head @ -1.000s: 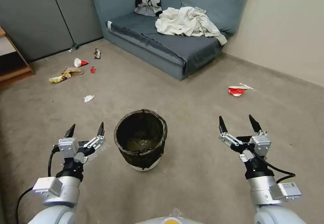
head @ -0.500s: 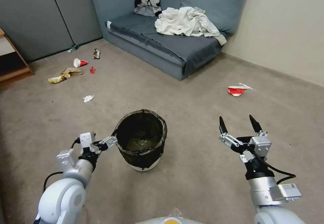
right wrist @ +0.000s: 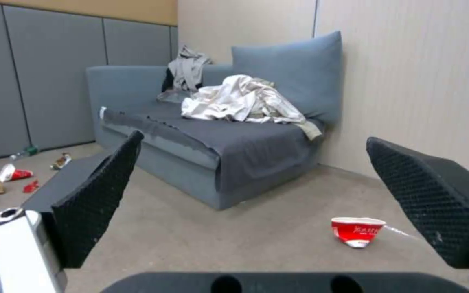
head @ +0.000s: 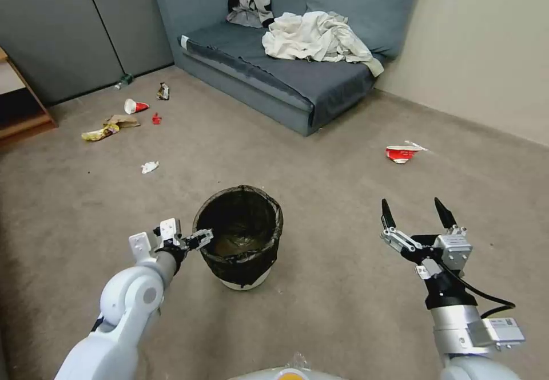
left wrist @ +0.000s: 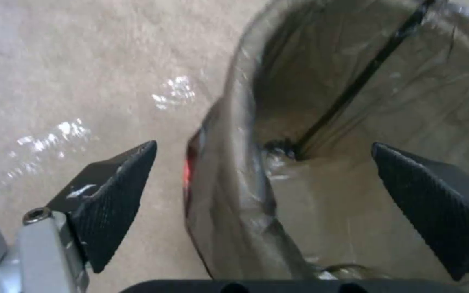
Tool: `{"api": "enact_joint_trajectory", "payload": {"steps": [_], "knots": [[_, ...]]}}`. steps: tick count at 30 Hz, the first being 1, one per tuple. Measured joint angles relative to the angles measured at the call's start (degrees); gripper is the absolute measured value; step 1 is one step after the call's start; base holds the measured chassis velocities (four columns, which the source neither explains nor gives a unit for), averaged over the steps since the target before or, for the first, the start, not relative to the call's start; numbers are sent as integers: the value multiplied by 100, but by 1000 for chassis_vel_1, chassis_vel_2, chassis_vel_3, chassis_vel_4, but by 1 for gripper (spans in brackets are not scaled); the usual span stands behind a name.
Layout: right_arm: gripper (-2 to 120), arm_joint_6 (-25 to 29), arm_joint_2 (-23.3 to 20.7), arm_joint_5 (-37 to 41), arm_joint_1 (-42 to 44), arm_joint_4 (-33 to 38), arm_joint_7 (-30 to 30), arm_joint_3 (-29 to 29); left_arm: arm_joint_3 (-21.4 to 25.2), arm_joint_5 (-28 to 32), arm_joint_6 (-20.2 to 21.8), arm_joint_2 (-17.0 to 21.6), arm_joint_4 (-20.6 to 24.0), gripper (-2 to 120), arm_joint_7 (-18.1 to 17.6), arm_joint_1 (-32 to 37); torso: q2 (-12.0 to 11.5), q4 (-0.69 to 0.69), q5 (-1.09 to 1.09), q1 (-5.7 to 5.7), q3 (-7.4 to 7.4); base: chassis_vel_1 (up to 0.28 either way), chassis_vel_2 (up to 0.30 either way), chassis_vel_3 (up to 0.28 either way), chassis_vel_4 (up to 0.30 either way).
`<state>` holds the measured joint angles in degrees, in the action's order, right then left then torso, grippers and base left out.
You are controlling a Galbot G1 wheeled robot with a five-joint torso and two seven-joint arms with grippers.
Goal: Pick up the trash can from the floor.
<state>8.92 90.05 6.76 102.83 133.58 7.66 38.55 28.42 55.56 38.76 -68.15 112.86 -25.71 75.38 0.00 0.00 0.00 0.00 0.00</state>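
The trash can (head: 239,254) stands upright on the floor (head: 331,288) straight ahead, a white bin with a dark crinkled bag folded over its rim. My left gripper (head: 201,238) is at the can's left rim. In the left wrist view the left gripper (left wrist: 263,145) is open and straddles the trash can's (left wrist: 229,203) rim. One of its fingers (left wrist: 115,191) is outside over the carpet, the other inside over the bag. My right gripper (head: 416,213) hovers open to the right of the can, well apart from it. In its own wrist view the right gripper (right wrist: 255,138) holds nothing.
A grey sofa (head: 274,82) with heaped clothes stands at the back against the wall. A crushed red cup (head: 402,153) lies right of it. Scattered litter (head: 123,121) and a white paper wad (head: 150,166) lie to the left, near a wooden shelf (head: 23,122).
My left arm has swung inward and turned over, bringing its gripper from beside the can onto the left rim. The right gripper has drifted slightly right. The can has not moved.
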Motion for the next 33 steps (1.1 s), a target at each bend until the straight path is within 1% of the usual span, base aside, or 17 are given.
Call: {"api": "enact_joint_trajectory", "payload": {"steps": [4,6,7,10,11,14,15,17,18,20,22,23,24,27,28,30,33], "knots": [[100,0,15,-4,-9,0,-15,1,-83,122,166,-15,-103,96,-182,-116,0,0,0,0,0,0,0,0,0],[100,1,14,-6,-19,-10,-26,-1,-104,241,246,-19,-176,90,-302,-170,0,0,0,0,0,0,0,0,0],[100,1,14,-6,-19,-10,-26,-1,-104,241,246,-19,-176,90,-302,-170,0,0,0,0,0,0,0,0,0],[100,0,6,-6,-34,-40,-36,-2,-104,461,335,-44,-266,78,-452,-226,0,0,0,0,0,0,0,0,0],[100,0,6,-6,-34,-40,-36,-2,-104,461,335,-44,-266,78,-452,-226,0,0,0,0,0,0,0,0,0],[100,0,0,-6,-52,-76,-41,-7,-91,560,344,-79,-296,62,-511,-246,0,0,0,0,0,0,0,0,0],[100,0,0,-6,-52,-76,-41,-7,-91,560,344,-79,-296,62,-511,-246,0,0,0,0,0,0,0,0,0],[100,0,-6,-6,-62,-99,-44,-11,-87,581,344,-89,-296,51,-517,-247,0,0,0,0,0,0,0,0,0],[100,0,-6,-6,-62,-99,-44,-11,-87,581,344,-89,-296,51,-517,-247,0,0,0,0,0,0,0,0,0],[100,1,-7,-6,-69,-114,-45,-19,-86,608,343,-106,-302,39,-544,-256,0,0,0,0,0,0,0,0,0],[100,0,-8,-6,-69,-116,-46,-21,-86,619,343,-114,-305,38,-569,-258,0,0,0,0,0,0,0,0,0],[100,0,-10,-6,-72,-121,-46,-24,-86,635,341,-126,-306,30,-584,-258,0,0,0,0,0,0,0,0,0],[100,0,-10,-6,-72,-121,-46,-24,-86,635,341,-126,-306,30,-584,-258,0,0,0,0,0,0,0,0,0],[100,-1,-15,-6,-75,-128,-45,-25,-65,657,336,-147,-302,17,-594,-254,0,0,0,0,0,0,0,0,0],[100,-1,-15,-6,-75,-128,-45,-25,-65,657,336,-147,-302,17,-594,-254,0,0,0,0,0,0,0,0,0],[100,-2,-16,-6,-75,-128,-45,-26,-48,661,331,-155,-293,7,-598,-242,0,0,0,0,0,0,0,0,0],[100,-1,-17,-5,-70,-128,-45,-27,-22,665,318,-168,-252,2,-599,-219,0,0,-1,0,0,0,0,0,0]]}}
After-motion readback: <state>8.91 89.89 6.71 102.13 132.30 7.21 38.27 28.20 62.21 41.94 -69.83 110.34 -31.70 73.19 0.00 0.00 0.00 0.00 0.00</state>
